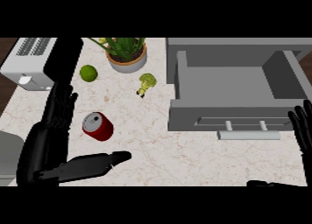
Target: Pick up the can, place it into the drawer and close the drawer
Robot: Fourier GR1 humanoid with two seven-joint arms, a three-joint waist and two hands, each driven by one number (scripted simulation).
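Head view shows our left hand [42, 148] spread wide, fingers straight and thumb stuck out, holding nothing. Just right of its fingers and above the thumb sits the red can [98, 126] on the counter [184, 162], not grabbed yet. Way further right, the drawer [236, 83] is pulled open, and our right hand [307, 127] rests by its front corner, fingers up and relaxed. So basically nothing's done: we reckon grabbing, dropping in and closing are all left.
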